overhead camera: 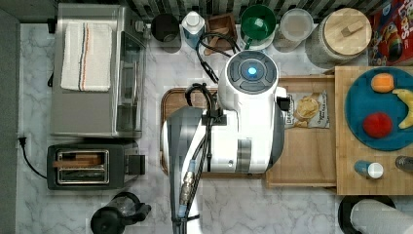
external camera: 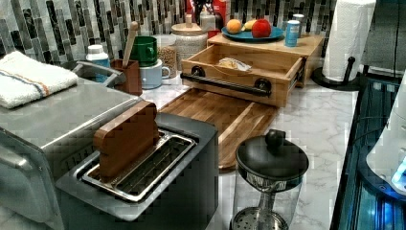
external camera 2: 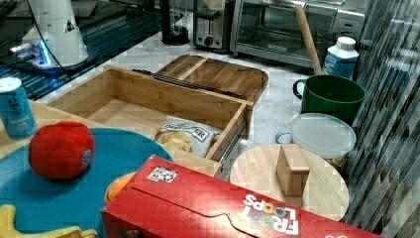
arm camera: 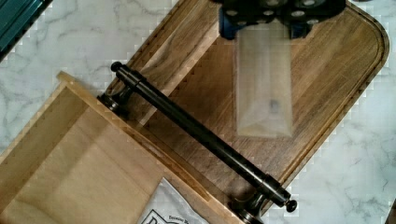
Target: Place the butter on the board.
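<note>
In the right view, the red cereal box (external camera 2: 218,208) at the front carries the words "FROOT LOOPS" in white and coloured letters, printed upside down as the camera sees it, and a small square code label sits near its upper corner. The chip bag (external camera 2: 185,135) lying in the open wooden drawer (external camera 2: 124,96) has a pale band with dark lettering that may read "DEEP RIVER", though it is too soft to be sure. Print on the blue can (external camera 2: 16,106) cannot be read.
</note>
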Controlling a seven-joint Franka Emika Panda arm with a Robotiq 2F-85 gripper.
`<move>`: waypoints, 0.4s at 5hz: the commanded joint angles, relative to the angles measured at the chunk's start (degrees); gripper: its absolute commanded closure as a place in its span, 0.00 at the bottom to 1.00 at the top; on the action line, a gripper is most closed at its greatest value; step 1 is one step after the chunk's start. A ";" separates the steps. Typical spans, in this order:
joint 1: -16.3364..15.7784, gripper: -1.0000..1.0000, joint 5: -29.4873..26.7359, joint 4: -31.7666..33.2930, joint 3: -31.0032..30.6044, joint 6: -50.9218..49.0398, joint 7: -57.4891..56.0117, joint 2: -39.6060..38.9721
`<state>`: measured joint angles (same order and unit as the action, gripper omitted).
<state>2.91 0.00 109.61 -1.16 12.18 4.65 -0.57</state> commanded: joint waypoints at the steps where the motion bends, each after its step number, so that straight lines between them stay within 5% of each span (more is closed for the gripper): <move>1: 0.52 1.00 0.00 -0.01 -0.51 0.00 0.04 0.01; 2: 2.15 1.00 -1.63 6.11 -2.66 3.43 3.46 4.13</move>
<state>4.31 0.59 113.25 -2.07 14.65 5.04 -1.01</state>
